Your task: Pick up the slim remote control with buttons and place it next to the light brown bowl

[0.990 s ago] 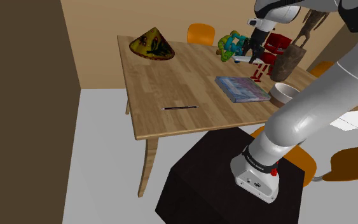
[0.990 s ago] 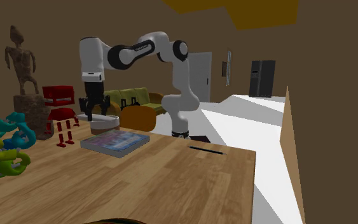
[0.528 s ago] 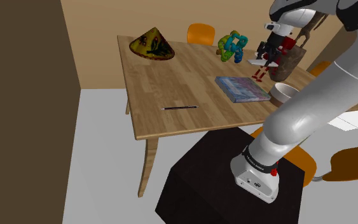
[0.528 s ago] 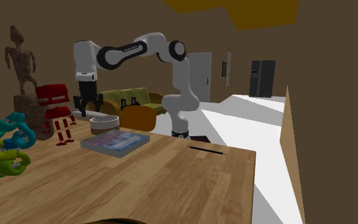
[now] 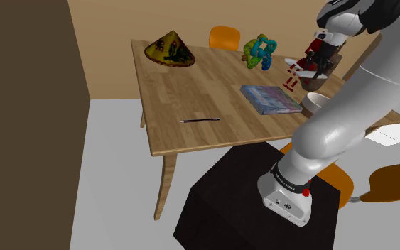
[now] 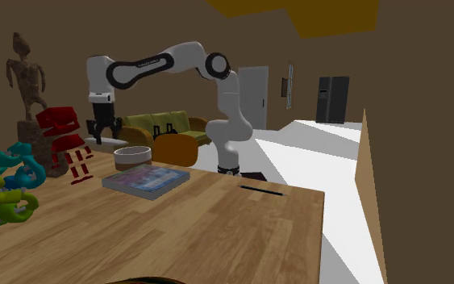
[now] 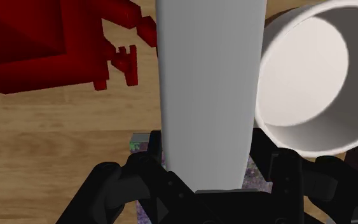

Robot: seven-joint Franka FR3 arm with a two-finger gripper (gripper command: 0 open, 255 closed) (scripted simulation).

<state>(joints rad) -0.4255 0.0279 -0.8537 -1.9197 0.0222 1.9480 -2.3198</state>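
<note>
My gripper (image 5: 316,62) is shut on the slim remote (image 7: 209,95), drawn as a plain pale grey slab that sticks out ahead of the fingers (image 7: 110,184). The remote (image 5: 299,70) hangs above the wooden table (image 5: 191,92), just beyond the bowl (image 5: 317,104) and against the red robot toy (image 5: 290,80). Seen from the wrist, the pale bowl (image 7: 311,76) stands upright beside the remote and the red toy (image 7: 37,44) lies on the other side. From the second exterior view, the gripper (image 6: 102,133) is behind the bowl (image 6: 132,156), next to the tilted red toy (image 6: 62,137).
A flat book (image 5: 271,99) lies near the bowl. A thin pen (image 5: 200,120) lies near the front edge, a patterned cone (image 5: 169,48) at the far corner, a green and blue toy (image 5: 260,53) at the back. A brown statue (image 6: 30,89) stands behind the red toy. Orange chairs (image 5: 224,37) surround the table.
The arm has swung to the shoulder view's right with the remote, from over the book's far end to beside the red toy. The red toy has shifted and tilted.
</note>
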